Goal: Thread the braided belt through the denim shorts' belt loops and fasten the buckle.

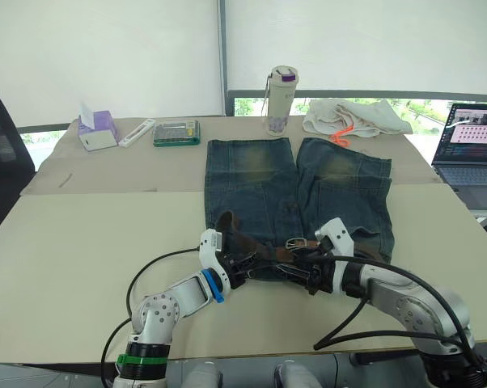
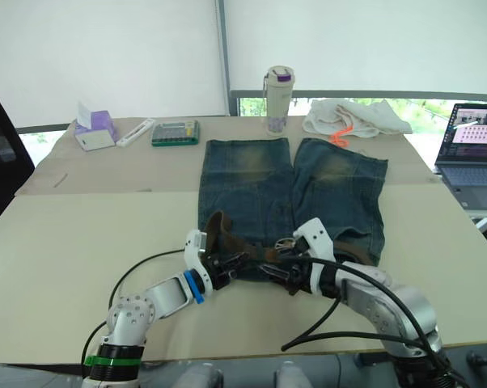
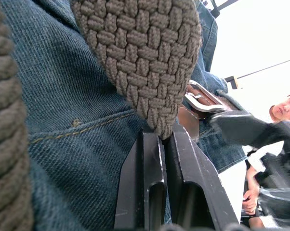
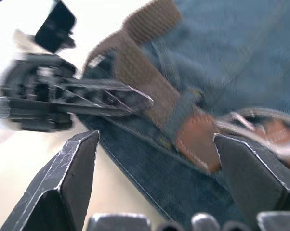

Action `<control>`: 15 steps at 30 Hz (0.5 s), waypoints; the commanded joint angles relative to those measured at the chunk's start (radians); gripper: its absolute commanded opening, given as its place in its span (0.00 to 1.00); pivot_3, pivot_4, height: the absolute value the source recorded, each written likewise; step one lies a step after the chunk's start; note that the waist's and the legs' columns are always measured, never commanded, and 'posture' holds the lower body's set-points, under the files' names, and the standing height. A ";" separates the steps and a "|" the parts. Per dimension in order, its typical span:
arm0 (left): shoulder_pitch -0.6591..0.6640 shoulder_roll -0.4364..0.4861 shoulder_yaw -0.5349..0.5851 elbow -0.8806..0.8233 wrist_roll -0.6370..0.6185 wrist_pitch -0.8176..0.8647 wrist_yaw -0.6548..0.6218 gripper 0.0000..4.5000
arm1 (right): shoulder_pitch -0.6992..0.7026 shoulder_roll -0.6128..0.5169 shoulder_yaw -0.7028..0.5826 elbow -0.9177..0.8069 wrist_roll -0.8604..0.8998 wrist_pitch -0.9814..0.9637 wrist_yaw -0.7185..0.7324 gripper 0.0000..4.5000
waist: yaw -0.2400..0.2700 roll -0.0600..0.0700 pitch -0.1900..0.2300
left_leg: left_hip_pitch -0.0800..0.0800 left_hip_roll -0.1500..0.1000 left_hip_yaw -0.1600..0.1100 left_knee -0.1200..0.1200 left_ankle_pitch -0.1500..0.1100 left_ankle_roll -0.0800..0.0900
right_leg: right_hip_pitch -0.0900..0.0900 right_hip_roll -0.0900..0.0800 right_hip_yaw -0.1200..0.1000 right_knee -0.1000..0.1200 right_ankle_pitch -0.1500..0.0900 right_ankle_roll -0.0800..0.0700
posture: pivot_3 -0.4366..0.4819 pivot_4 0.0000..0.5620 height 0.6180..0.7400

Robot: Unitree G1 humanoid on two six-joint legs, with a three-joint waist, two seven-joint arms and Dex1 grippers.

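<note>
Along the near waistband of the denim shorts (image 1: 296, 198), laid flat on the table (image 1: 82, 242), the braided belt (image 3: 140, 62) lies partly in place, its tail looping up at the robot's left. Threading appears unfinished; the buckle (image 1: 295, 242) sits unfastened near centre. Left gripper (image 3: 160, 139) pinches the brown woven strap between narrow fingers. Right gripper (image 4: 154, 144) stands wide, empty, facing the belt's leather end.

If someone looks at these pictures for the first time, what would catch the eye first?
Most striking are the denim shorts spread flat on the table's middle, legs pointing away from the robot. At their waistband, both tools meet over the braided belt: the left tool pinches the strap, and the right tool gapes beside the buckle.
</note>
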 commanded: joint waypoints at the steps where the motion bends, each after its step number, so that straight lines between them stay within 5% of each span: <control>1: -0.006 -0.014 0.006 0.011 0.007 0.005 -0.016 0.00 | -0.024 0.019 -0.034 -0.002 0.002 0.058 -0.060 0.93 | -0.001 0.000 0.000 | 0.000 0.000 0.000 0.000 0.000 0.000 | 0.000 0.000 0.000 0.000 0.000 0.000 | 0.48 0.27 1.00; 9: -0.007 -0.022 0.020 0.012 0.022 0.010 -0.029 0.00 | -0.040 0.108 -0.079 0.008 0.023 0.137 -0.146 0.93 | -0.004 0.001 -0.001 | 0.000 0.000 0.000 0.000 0.000 0.000 | 0.000 0.000 0.000 0.000 0.000 0.000 | 0.48 0.27 1.00; 15: -0.012 -0.026 0.024 0.019 0.032 0.018 -0.042 0.00 | -0.056 0.308 -0.201 0.036 0.134 0.242 -0.216 0.93 | -0.009 0.002 -0.002 | 0.001 0.001 0.000 0.000 0.000 0.000 | 0.000 0.001 0.000 0.001 0.000 0.000 | 0.48 0.27 1.00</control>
